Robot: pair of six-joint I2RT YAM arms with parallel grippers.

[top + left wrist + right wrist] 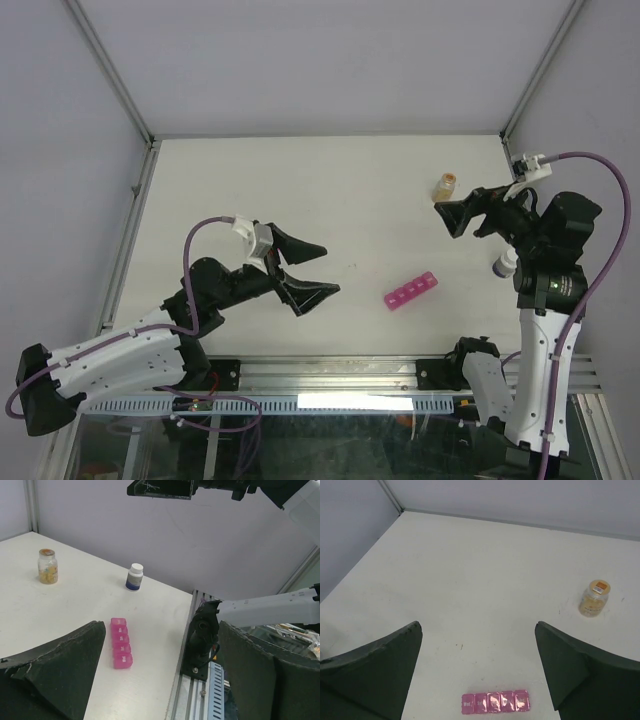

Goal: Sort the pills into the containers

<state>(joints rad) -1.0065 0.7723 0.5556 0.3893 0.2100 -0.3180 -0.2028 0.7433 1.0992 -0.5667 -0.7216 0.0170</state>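
Note:
The containers, a magenta strip of lidded compartments (411, 290), lie on the white table right of centre, lids shut. The strip also shows in the left wrist view (121, 642) and the right wrist view (494, 702). My left gripper (322, 270) is open and empty, held above the table to the left of the strip; the left wrist view (160, 630) shows the jaws wide apart. My right gripper (447, 215) is open and empty, held high behind the strip; its wide-apart jaws also show in its wrist view (477, 627). No loose pills show.
A small amber bottle (446, 185) with yellowish contents stands at the back right, also in the wrist views (47, 566) (594, 598). A white-capped bottle (503, 263) stands by the right arm, also in the left wrist view (134, 577). A metal rail (330, 375) runs along the near edge.

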